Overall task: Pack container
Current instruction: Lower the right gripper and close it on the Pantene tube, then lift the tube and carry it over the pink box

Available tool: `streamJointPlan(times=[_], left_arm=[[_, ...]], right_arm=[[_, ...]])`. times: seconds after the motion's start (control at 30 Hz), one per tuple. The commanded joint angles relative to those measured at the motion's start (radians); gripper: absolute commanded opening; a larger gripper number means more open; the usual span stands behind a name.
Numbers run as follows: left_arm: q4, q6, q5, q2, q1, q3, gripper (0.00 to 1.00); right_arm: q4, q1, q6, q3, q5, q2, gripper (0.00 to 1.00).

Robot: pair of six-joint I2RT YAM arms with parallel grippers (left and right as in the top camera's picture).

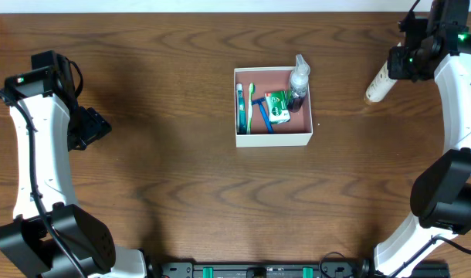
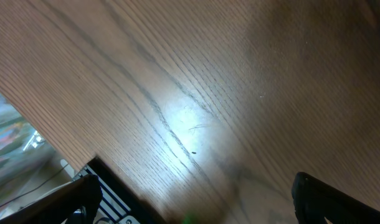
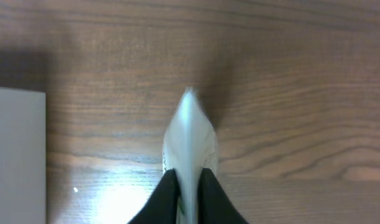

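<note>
White tube (image 3: 189, 140) in pinch of right fingers (image 3: 167, 200), far right corner of surface (image 1: 181, 201). Left fingers (image 2: 330, 202) spread, idle at left edge. Container (image 1: 272, 140) mid-surface, partly filled. Best: lift clear of white rim, lay flat on bare pink floor.

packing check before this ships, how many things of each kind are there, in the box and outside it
slim sticks in the box: 3 (teal, green, blue; too small to tell brush from razor)
green packet in box: 1
clear bottle in box: 1
tube outside, held in right pincer: 1
total: 6
</note>
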Motion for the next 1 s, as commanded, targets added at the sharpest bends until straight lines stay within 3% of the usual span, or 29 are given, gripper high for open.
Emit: streamJointPlan(times=[0.0, 0.3, 0.63, 0.97], left_arm=[[-0.003, 0.013, -0.012, 0.005, 0.005, 0.0, 0.98], [-0.003, 0.013, -0.013, 0.005, 0.005, 0.0, 0.98], [-0.003, 0.013, -0.012, 0.005, 0.005, 0.0, 0.98], [-0.003, 0.013, -0.013, 0.005, 0.005, 0.0, 0.98]], right_arm=[[0.005, -0.008, 0.003, -0.003, -0.011, 0.014, 0.01], [-0.059, -0.007, 0.092, 0.207, -0.015, 0.002, 0.01], [-0.458, 0.015, 0.089, 0.676, -0.065, 0.001, 0.01], [-0.684, 0.113, 0.058, 0.861, -0.267, -0.027, 0.01]])
